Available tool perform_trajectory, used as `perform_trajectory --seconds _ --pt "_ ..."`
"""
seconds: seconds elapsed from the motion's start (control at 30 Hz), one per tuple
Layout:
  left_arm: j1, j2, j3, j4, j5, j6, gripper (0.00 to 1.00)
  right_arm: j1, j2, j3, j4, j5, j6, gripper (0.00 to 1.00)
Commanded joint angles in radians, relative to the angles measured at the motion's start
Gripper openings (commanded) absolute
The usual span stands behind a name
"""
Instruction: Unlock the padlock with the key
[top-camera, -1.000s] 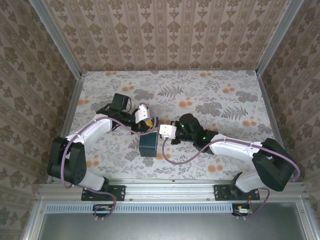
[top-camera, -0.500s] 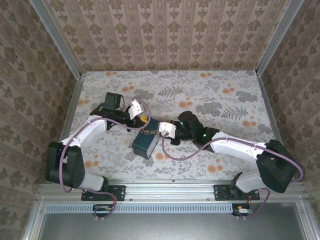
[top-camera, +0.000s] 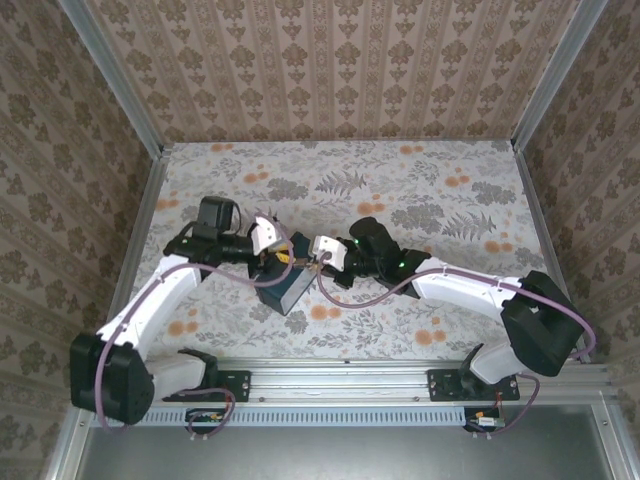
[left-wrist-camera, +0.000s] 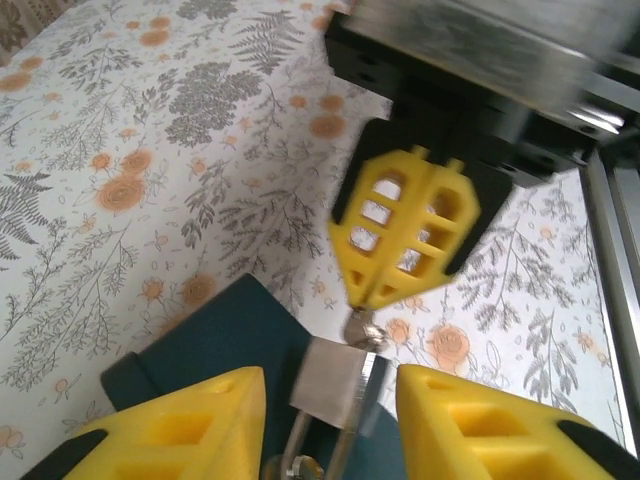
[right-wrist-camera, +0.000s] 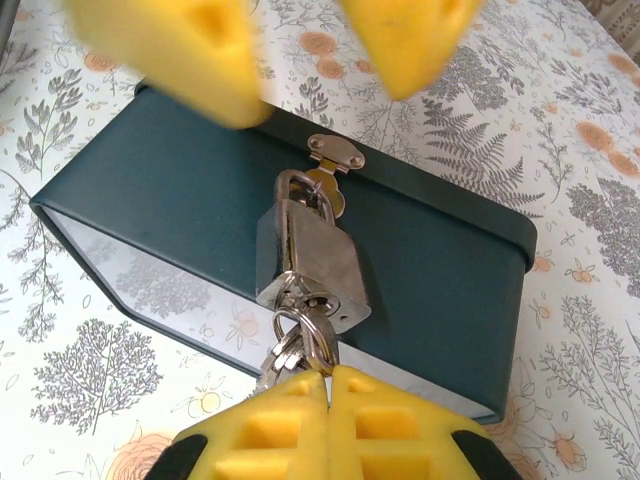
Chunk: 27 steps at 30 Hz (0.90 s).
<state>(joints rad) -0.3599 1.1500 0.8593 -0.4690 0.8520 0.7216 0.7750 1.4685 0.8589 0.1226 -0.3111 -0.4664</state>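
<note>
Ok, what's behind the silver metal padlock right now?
The silver metal padlock lies against the dark teal rectangular box, its shackle through a small silver hasp. The patch of box under its body is covered.

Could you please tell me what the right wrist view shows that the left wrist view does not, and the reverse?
Right wrist, not left wrist: the whole hasp on the dark teal box, and the keyhole face of the padlock, with the key on its ring. Left wrist, not right wrist: the right arm's black wrist body and the metal rail at the table's edge. Both: the padlock, the box, the right gripper shut on the key, the left gripper open, the floral table cover.
</note>
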Motion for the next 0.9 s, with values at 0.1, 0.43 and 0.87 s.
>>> perform_trajectory --seconds 0.1,0.43,0.87 --pt "-0.113 -0.096 -0.027 -0.089 -0.277 0.087 0.42 -0.003 0.036 0.048 -0.027 -0.009 0.044 0.07" --pt "-0.194 -0.091 -0.051 -0.047 -0.441 0.106 0.46 -0.003 0.028 0.015 0.015 0.01 0.052 0.11" --pt "-0.029 -0.162 -0.073 -0.047 -0.218 0.048 0.47 -0.034 0.034 -0.117 0.257 -0.03 -0.025 0.24"
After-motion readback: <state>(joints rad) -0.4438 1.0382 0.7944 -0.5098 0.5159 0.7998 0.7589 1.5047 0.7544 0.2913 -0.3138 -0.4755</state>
